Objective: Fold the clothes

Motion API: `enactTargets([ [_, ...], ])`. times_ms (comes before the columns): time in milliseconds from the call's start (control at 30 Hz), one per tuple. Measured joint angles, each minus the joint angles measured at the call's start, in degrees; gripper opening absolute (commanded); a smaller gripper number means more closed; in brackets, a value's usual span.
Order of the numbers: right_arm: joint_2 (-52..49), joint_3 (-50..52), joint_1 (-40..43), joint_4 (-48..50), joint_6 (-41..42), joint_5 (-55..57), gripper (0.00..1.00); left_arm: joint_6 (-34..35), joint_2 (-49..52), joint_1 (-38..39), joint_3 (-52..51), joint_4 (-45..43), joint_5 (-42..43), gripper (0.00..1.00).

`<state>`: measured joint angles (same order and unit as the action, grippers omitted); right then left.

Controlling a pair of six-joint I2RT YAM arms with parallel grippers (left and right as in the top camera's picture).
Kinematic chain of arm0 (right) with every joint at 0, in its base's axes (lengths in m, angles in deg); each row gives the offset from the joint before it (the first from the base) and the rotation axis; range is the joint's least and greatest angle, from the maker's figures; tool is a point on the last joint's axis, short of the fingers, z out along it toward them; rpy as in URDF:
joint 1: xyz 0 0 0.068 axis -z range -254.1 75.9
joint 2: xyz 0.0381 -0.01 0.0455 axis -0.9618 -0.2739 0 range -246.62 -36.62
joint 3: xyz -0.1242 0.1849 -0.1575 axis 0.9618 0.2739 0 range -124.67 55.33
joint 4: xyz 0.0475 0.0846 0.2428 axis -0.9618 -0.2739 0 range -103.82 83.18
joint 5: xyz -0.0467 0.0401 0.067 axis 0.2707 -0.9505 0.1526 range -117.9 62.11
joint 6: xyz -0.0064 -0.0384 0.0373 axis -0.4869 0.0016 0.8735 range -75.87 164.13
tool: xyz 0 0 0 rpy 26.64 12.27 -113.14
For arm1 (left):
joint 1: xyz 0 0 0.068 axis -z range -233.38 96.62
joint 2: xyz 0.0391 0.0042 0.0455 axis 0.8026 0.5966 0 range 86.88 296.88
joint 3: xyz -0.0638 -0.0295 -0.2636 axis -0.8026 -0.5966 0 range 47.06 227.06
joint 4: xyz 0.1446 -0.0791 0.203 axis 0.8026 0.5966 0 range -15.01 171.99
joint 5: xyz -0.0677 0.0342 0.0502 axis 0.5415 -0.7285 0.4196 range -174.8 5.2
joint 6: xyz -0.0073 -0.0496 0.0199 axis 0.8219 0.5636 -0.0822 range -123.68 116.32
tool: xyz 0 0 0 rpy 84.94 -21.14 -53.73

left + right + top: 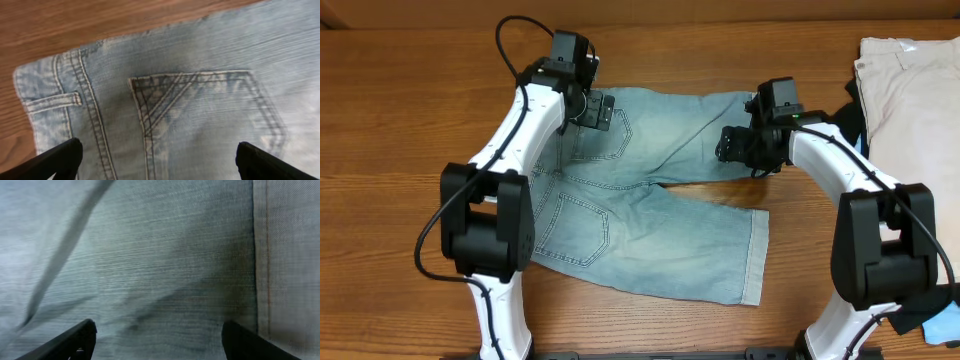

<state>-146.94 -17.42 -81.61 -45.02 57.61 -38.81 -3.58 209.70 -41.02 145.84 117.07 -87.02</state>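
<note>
1. Overhead view puts the left fingers (598, 110) above the waistband end of the denim shorts (650, 230), toward the far edge of the surface (400, 120). I judge they are lined up to pinch that far corner for a fold.
2. From the left wrist, those fingers stand wide apart and hold nothing. They frame a back pocket (200, 115), with a belt loop (52, 101) just beside it.
3. The shorts lie flat mid-surface, back side up, waistband to the left and hemmed legs to the right. The denim is faded light blue, paler at the seams and lightly creased.
4. The right fingers (65, 340) are also spread and empty, over the far leg beside its hem (285, 255), probably so both arms can lift the far edge together.
5. A cream garment (910, 90) lies at the far right corner, and a bright-blue one (945, 325) at the near right corner.
</note>
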Motion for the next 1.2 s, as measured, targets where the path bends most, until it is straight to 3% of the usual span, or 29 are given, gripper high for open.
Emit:
enactTargets([
  [333,-2.19,0.0,0.04,-0.11,0.44,2.95,0.91,2.21,7.21,-0.79,0.04,-1.36,-0.17,1.0],
  [500,-2.19,-0.04,0.96,-0.87,0.68,5.35,0.91,2.99,7.76,-2.14,0.76,-1.42,0.28,1.0],
  [667,-2.19,-0.26,2.23,-0.37,1.11,4.44,1.0,3.15,7.98,-4.09,1.25,-1.44,0.22,1.0],
  [767,-2.19,-1.81,3.17,-1.6,0.76,3.15,1.0,2.86,8.57,-5.68,3.08,0.22,-0.68,1.0],
  [833,-2.14,-4.96,4.09,-5.2,0.61,2.47,1.0,2.73,9.31,-7.19,5.77,3.61,-1.53,1.0],
  [1000,2.08,-18.29,4.74,-19.17,1.36,1.64,1.0,2.69,9.73,-10.14,23.39,23.23,-5.51,1.0],
  [1200,21.03,-25.57,3.56,-28.33,2.82,2.25,1.0,4.35,3.37,-9.73,41.77,44.15,-6.64,1.0],
])
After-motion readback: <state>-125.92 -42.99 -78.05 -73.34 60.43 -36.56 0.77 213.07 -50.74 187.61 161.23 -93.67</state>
